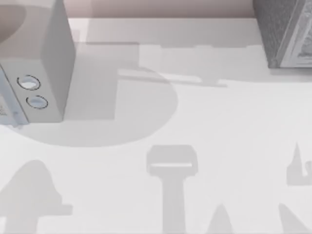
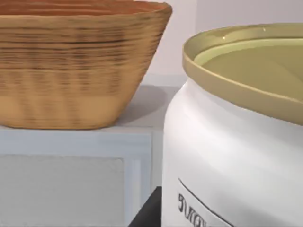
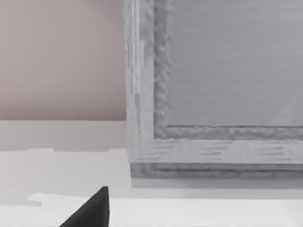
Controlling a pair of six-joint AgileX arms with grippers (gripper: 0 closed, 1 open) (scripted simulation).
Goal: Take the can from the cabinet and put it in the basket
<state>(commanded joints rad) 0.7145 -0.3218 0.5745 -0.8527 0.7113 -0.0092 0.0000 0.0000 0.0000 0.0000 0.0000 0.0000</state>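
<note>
The can (image 2: 236,142) looms close in the left wrist view, tilted, with a gold top and a white body with dark print. My left gripper (image 2: 156,217) is shut on it, and one dark finger (image 2: 147,213) shows against its side. The can's top is level with the rim of the woven tan basket (image 2: 75,61), which stands just beside it on a white ledge (image 2: 71,142). The dark-grey speckled cabinet (image 1: 287,34) stands at the table's back right. Its pale framed front (image 3: 213,71) faces my right gripper (image 3: 94,210), which hovers just above the table in front of it.
A smooth white box with two round dials (image 1: 44,58) stands at the back left of the table. Shadows of the arms and a large round shadow (image 1: 122,107) fall on the white tabletop (image 1: 219,126). A pinkish wall (image 3: 57,56) runs behind.
</note>
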